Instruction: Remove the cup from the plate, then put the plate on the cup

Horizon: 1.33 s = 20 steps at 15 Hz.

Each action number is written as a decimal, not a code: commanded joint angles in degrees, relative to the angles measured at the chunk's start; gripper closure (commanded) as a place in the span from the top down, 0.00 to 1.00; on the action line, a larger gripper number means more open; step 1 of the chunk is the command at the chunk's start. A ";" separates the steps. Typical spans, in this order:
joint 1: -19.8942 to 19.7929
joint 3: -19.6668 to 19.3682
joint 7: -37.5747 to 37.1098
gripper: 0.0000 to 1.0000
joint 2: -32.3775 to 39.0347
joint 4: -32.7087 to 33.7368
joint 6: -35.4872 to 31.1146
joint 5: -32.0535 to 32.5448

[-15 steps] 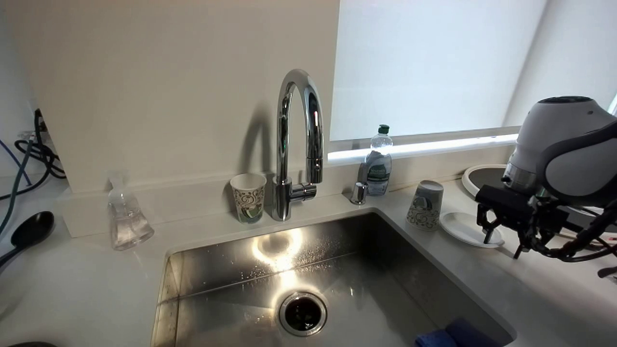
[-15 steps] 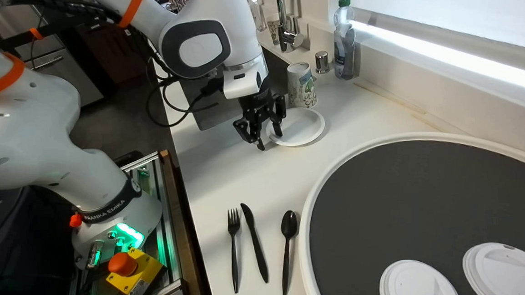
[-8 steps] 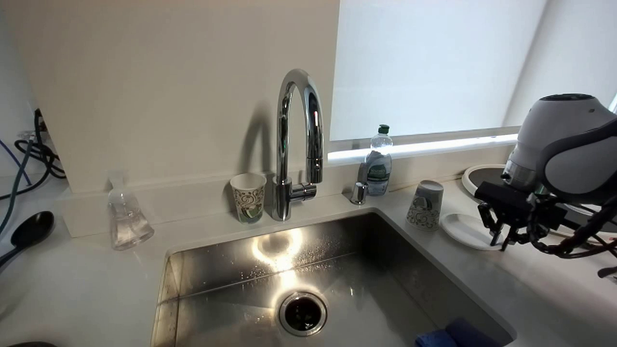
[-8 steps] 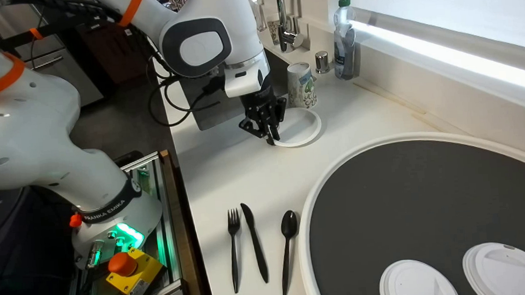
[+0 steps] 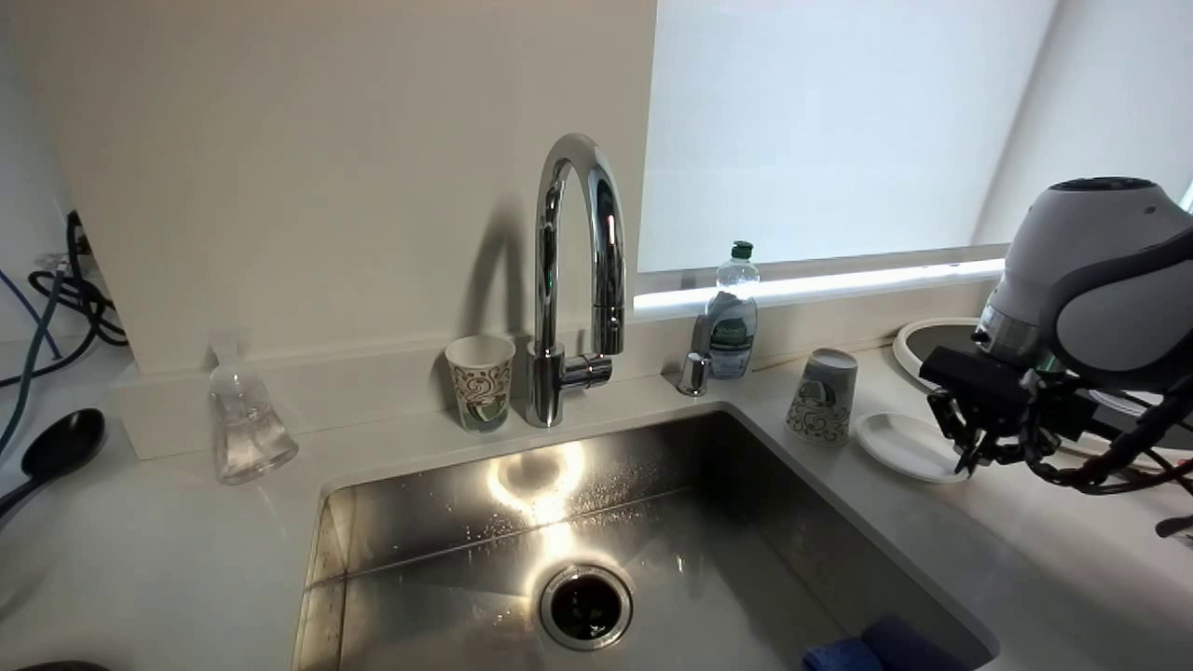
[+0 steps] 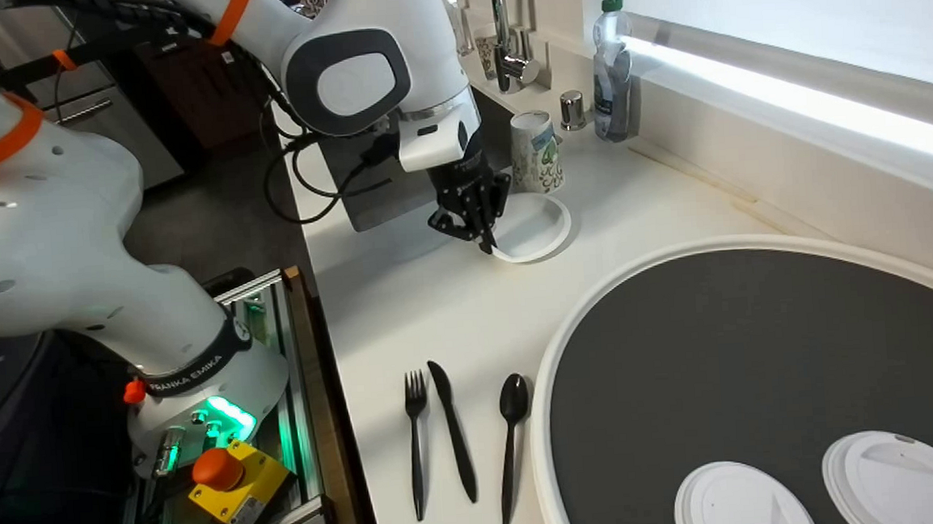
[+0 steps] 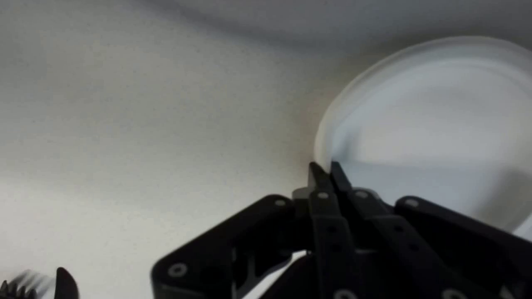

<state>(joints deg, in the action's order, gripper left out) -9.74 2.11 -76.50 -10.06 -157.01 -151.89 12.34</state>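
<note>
White round shallow plate, rim clamped in black pincer, near the edge of white surface by metal sink, with grey scroll-patterned paper cup, inverted, just beside it.

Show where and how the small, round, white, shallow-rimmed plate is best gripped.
The white plate is likely best pinched by its thin upturned rim, from above, one finger either side, at the edge away from the upside-down, grey, patterned paper cup, which stands close by. The black two-finger gripper pinches it there.
</note>
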 commanded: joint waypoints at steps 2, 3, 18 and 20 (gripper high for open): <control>-1.34 -0.51 -1.56 0.01 -2.09 -1.02 -0.93 1.59; -1.82 -0.54 -1.82 0.01 -3.09 -1.37 -0.87 2.10; -5.66 1.15 -0.25 0.01 -14.11 -1.14 -0.56 1.07; -5.27 1.21 0.12 0.01 -15.22 -1.15 -0.91 0.08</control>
<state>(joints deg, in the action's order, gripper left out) -14.73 2.55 -76.57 -22.60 -157.03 -151.89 13.90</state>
